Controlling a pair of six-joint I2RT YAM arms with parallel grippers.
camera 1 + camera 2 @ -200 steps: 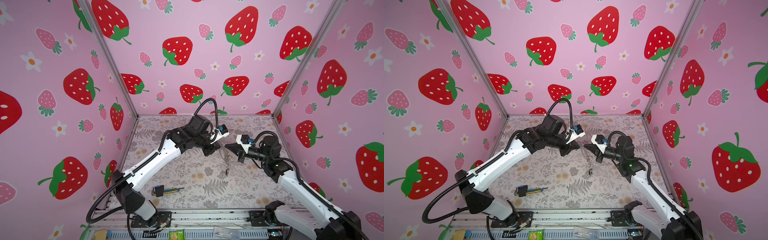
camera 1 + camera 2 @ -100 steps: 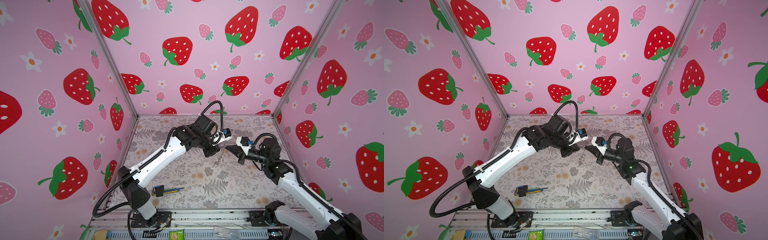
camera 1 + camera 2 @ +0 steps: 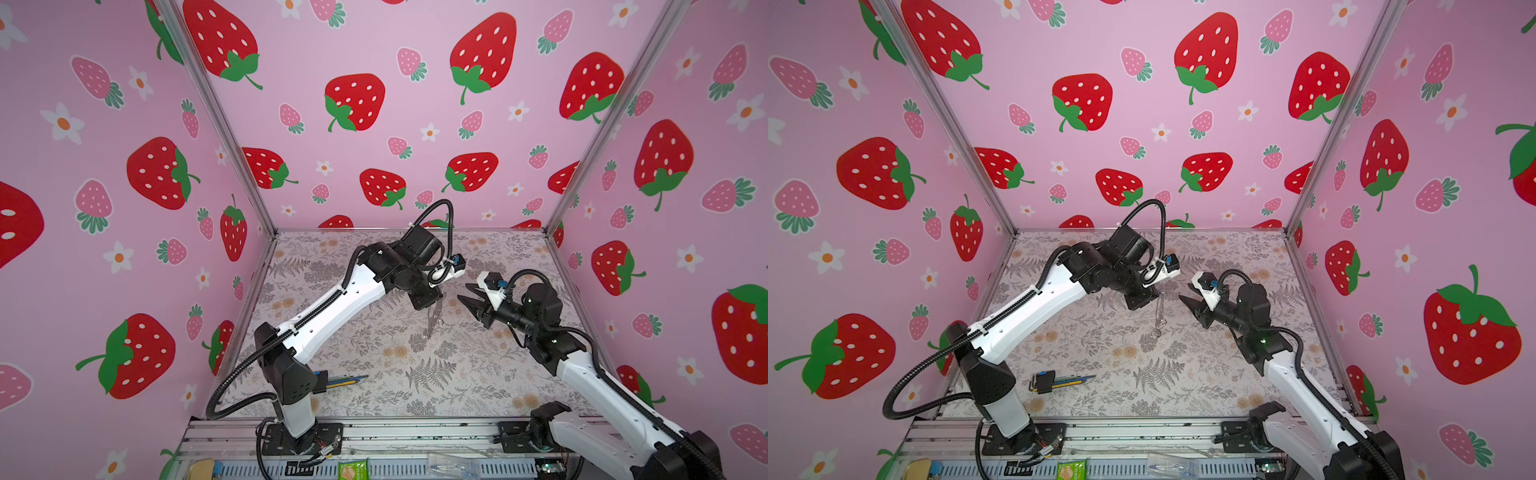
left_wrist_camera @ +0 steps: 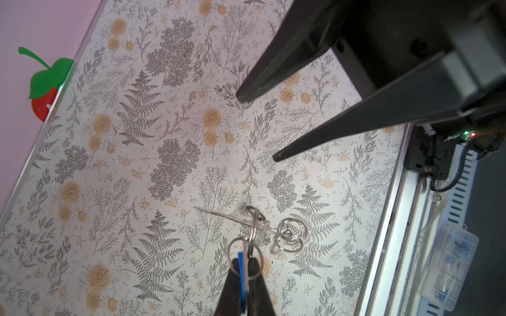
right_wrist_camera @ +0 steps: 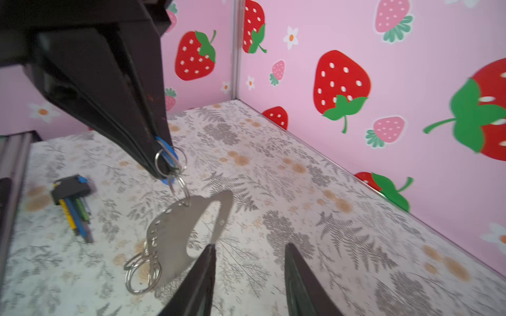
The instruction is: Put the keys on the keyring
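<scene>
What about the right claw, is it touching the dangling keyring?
Apart. In a top view, patterned floor shows between the open right gripper and the keyring hanging from the left gripper.

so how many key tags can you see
1: a blue tag pinched in the left jaws, with the keyring hanging below it by a metal ring. A second tag may be hidden between those jaws.

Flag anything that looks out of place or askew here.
The keyring is not lying flat: it dangles tilted below the blue tag pinched in the left gripper. The right gripper stands open, apart from it. A hex-key bundle lies unrelated on the table.
</scene>
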